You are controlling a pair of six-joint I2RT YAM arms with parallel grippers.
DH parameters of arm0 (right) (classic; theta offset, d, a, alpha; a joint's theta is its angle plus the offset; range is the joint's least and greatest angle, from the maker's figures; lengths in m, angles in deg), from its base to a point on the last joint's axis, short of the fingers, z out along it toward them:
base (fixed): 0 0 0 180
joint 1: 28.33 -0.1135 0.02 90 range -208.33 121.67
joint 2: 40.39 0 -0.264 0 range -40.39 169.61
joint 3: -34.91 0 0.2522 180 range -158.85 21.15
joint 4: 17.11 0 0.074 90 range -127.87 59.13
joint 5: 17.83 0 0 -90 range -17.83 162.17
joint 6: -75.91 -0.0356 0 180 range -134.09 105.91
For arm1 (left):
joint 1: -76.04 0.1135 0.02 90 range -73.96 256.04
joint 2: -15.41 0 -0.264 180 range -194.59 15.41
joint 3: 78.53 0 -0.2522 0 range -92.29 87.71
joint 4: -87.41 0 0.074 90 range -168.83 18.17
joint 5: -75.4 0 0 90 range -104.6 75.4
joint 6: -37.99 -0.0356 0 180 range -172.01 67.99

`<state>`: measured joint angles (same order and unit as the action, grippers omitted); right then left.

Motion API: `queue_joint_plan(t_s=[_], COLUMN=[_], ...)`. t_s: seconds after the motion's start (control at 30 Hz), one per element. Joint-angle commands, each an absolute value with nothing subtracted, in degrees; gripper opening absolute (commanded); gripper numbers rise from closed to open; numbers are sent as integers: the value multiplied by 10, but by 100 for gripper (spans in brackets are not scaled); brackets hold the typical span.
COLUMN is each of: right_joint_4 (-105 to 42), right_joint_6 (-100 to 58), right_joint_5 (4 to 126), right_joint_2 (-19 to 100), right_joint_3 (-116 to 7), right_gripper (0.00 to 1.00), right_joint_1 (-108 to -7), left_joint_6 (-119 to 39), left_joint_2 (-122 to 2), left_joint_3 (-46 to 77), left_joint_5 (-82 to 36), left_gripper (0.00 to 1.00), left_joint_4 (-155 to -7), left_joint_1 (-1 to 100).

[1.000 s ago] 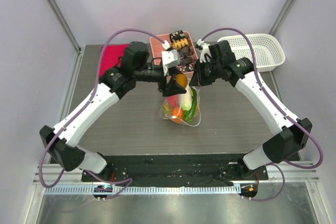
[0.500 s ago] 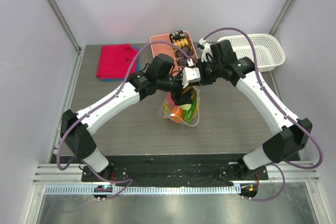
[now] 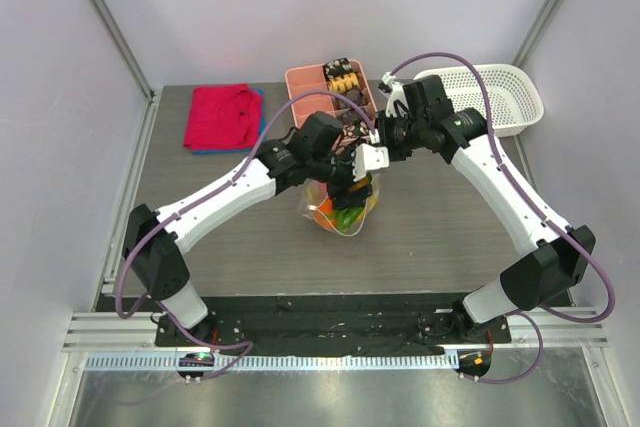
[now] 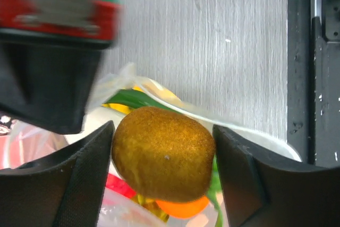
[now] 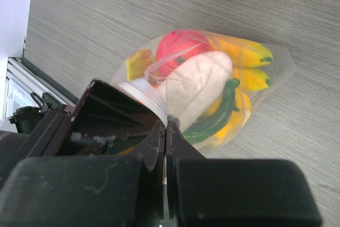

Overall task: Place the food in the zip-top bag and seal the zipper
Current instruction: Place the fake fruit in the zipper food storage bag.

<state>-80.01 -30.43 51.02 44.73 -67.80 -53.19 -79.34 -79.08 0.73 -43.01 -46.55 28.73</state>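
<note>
We are still loading: our left gripper [image 4: 162,152] clamps a brownish round fruit [image 4: 159,131] over the zip-top bag [image 5: 273,62] at mid-table [image 3: 450,217], its rim pinched by our closed right gripper [image 5: 166,128], so next we lower and release inside.

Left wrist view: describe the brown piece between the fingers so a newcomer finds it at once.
On the grey table, find the clear zip-top bag of bright plastic food at the centre. Over it, the left hand grips a fuzzy, golden-brown, egg-shaped fruit. It is the only dull brown piece; those in the bag are red, yellow, green, orange or white.
</note>
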Motion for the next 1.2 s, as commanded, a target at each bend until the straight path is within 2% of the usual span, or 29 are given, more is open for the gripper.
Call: queue_joint_plan(t_s=[0.0,0.03,0.07,0.3,0.53,0.63,0.77,0.9,1.03,1.17], right_joint_4=[-792,-793,-793,-794,-790,-789,-789,-784,-783,-783], right_joint_6=[-313,-312,-313,-307,-306,-307,-307,-311,-311,-311], right_joint_5=[496,496,496,498,498,500,505,508,509,507], right_joint_2=[441,440,439,442,449,452,454,455,458,461], right_joint_3=[-701,-700,-700,-690,-697,-699,-699,-699,-698,-702], right_gripper=[1,1,1,1,1,1,1,1,1,1], right_joint_1=[-526,-525,-523,-518,-517,-518,-517,-518,-518,-517], left_joint_6=[-823,-819,-815,-729,-707,-733,-770,-728,-723,-739], left_joint_2=[-782,-776,-769,-647,-506,-478,-422,-429,-436,-462], left_joint_3=[-12,-3,2,50,216,296,407,479,525,535], left_joint_5=[-395,-398,-402,-500,-560,-564,-594,-536,-430,-308], left_gripper=[84,90,99,100,99,100,100,100,100,95], left_joint_4=[-443,-445,-449,-486,-545,-558,-667,-784,-910,-971], left_joint_1=[288,298,302,353,451,468,465,435,372,304])
